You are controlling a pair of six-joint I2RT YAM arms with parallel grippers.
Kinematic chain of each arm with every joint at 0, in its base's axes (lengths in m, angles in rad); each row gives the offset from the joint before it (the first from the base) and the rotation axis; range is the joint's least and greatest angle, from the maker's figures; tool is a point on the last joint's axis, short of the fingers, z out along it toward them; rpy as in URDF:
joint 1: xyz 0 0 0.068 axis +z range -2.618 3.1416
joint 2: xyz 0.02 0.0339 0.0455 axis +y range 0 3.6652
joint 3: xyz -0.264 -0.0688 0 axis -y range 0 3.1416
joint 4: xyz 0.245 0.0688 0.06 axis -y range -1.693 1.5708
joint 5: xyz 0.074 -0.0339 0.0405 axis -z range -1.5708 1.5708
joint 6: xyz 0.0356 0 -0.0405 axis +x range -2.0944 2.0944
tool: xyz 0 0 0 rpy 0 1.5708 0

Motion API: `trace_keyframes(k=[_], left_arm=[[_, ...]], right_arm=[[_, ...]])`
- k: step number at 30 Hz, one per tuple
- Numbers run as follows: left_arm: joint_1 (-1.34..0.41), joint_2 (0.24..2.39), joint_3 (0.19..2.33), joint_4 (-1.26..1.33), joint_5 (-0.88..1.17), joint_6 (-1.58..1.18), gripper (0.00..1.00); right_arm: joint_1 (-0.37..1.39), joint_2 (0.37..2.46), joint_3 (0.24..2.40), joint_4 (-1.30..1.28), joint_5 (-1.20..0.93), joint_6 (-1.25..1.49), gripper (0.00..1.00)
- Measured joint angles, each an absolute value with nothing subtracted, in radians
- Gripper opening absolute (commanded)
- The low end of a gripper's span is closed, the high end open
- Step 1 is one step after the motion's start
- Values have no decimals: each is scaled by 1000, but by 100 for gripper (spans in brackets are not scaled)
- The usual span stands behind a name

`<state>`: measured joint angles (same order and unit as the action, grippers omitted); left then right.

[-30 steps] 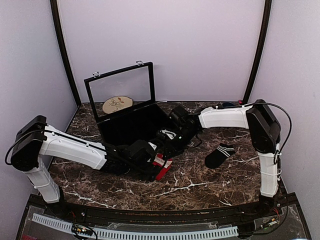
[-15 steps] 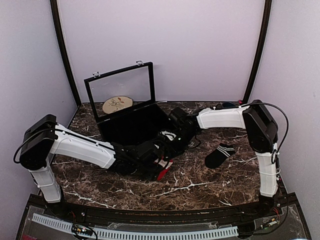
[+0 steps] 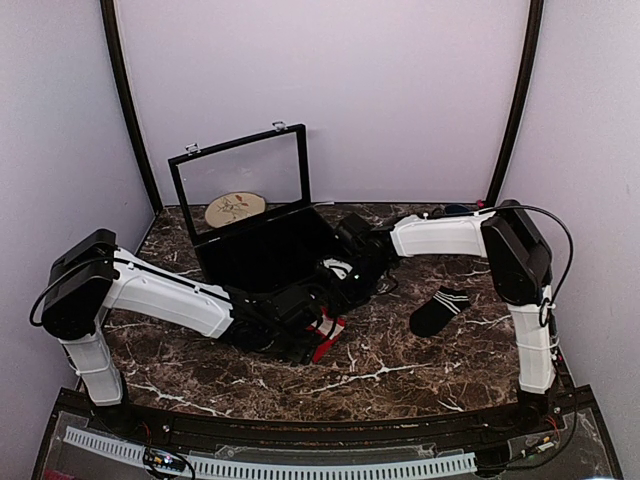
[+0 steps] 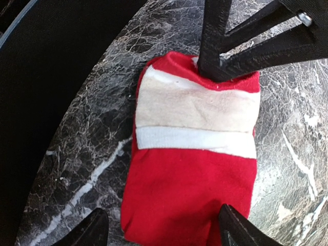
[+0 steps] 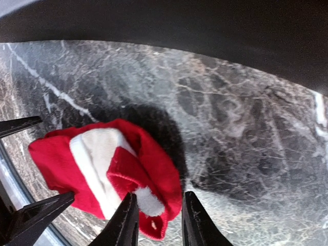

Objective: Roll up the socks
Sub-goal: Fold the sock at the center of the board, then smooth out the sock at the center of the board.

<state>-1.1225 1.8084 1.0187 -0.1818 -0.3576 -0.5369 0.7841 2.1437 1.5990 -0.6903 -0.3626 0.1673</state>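
Note:
The red sock [image 3: 326,336] lies folded on the marble table, a white band across it [image 4: 197,138]. My left gripper [image 4: 164,233] is open and low over the sock, its fingertips on either side of the near red end. My right gripper [image 5: 158,220] is partly open at the sock's far folded edge [image 5: 148,195], red fabric and a white patch between its fingers. In the top view the left gripper [image 3: 306,306] and the right gripper [image 3: 346,282] meet over the sock. The black ankle sock [image 3: 438,310] with white stripes lies flat to the right, apart from both grippers.
An open black case [image 3: 262,250] with its glass lid [image 3: 240,185] upright stands just behind the grippers; its edge shows in the left wrist view [image 4: 46,77]. A round wooden disc [image 3: 235,208] sits behind the lid. The booth walls close in the table.
My left arm has reached further right, its gripper now over the red sock and covering more of it. My right gripper has shifted slightly left. The black sock has not moved.

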Motion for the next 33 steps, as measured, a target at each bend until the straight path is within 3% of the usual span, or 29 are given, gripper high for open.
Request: trace_keyframes(k=[21,23,26,28,29,33], left_arm=[[-1122,1821,1020,-196,-357,-573,79],[-1122,1821,1020,-198,-359,-575,82],[-1122,1813,1021,-202,-361,-579,86],[-1122,1797,1022,-207,-365,-579,89],[-1122,1786,1026,-213,-368,-578,90],[-1122,1736,1058,-221,-388,-575,94]], right_arm=[[785,2054,1486,-591,-72,176,31],[786,2015,1459,-568,-45,181,40],[794,1942,1407,-525,-7,187,64],[802,1882,1365,-494,23,186,94],[809,1854,1346,-480,34,187,99],[847,1745,1285,-432,72,193,100]])
